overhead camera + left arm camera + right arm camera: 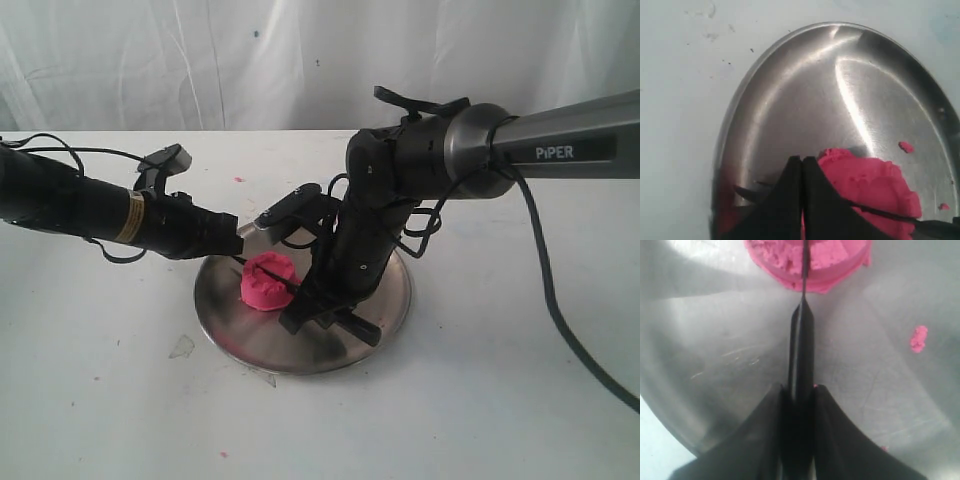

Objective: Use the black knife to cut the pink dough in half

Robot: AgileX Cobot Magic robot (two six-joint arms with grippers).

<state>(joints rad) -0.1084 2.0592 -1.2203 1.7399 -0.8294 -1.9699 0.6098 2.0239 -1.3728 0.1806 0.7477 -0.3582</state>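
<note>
The pink dough point(265, 283) is a single mound left of centre on the round steel plate point(390, 300). My right gripper point(300, 302) reaches down onto the plate and is shut on the handle of the black knife point(801, 340). The thin blade lies edge-down across the top of the dough point(827, 260). In the left wrist view that blade point(885, 214) shows as a dark line over the dough point(875, 182). My left gripper point(802, 161) is shut with nothing in it, its tips low over the plate point(790, 90) beside the dough's edge. In the exterior view the left gripper point(238, 250) sits at the plate's back-left rim.
Small pink crumbs point(919, 337) lie on the plate, and one more point(238, 180) on the white table behind it. A clear scrap point(182, 347) lies on the table left of the plate. The right arm's cable point(570, 330) hangs to the right. A white cloth closes off the back.
</note>
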